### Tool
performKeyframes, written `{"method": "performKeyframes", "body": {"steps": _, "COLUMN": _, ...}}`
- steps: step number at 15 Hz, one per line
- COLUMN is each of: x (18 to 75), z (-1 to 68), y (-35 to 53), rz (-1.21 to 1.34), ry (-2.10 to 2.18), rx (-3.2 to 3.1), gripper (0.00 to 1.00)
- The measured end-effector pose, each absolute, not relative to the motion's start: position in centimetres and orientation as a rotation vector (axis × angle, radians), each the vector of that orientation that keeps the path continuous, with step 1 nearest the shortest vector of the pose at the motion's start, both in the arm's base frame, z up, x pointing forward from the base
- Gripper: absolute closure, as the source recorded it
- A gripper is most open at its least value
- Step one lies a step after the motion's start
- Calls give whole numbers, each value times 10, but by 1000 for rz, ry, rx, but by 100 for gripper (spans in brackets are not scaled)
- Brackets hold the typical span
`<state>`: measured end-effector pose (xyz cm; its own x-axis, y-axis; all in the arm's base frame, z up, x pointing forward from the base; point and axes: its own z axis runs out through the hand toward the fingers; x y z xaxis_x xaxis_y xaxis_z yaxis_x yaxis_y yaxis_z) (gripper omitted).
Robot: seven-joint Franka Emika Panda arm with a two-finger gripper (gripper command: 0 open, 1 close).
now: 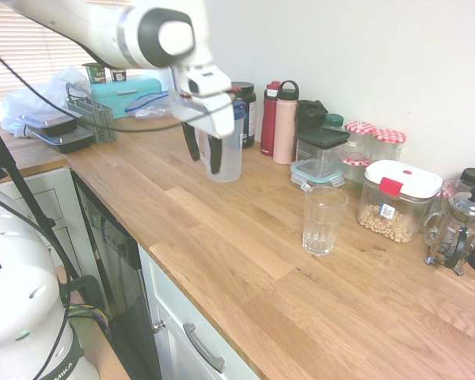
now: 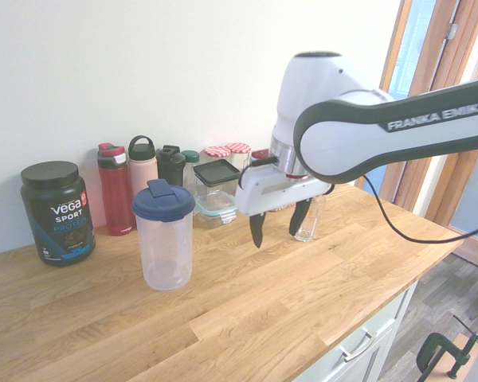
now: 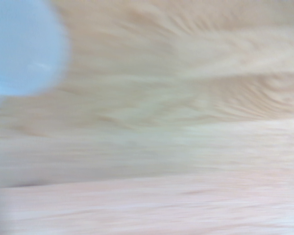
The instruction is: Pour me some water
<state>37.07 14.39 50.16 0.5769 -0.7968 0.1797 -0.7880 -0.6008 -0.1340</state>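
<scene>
The gripper hangs wide and empty above the counter. The second exterior view shows a gap between it and the pitcher, while the first overlaps them. The wrist view gives only blurred wood and a pale bluish shape at the top left.

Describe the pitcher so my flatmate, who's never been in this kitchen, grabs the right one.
On the wooden counter, it stands in front of the bottles lined along the wall. The pitcher is translucent plastic with a dark blue lid.

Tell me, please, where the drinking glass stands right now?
In the first exterior view the drinking glass stands upright on the wooden counter, right of centre, just in front of the teal-rimmed container and the red-latched jar.
</scene>
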Motion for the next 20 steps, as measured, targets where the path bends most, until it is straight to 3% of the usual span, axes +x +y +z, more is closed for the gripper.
{"method": "performKeyframes", "body": {"steps": 7, "x": 401, "z": 500, "y": 240, "rz": -506, "ry": 1253, "rx": -2736, "gripper": 0}}
{"method": "performKeyframes", "body": {"steps": 8, "x": 414, "z": 492, "y": 247, "rz": -512, "ry": 1254, "rx": -2733, "gripper": 100}}
{"method": "performKeyframes", "body": {"steps": 20, "x": 474, "z": 460, "y": 265, "rz": -559, "ry": 1325, "rx": -2686, "gripper": 100}}
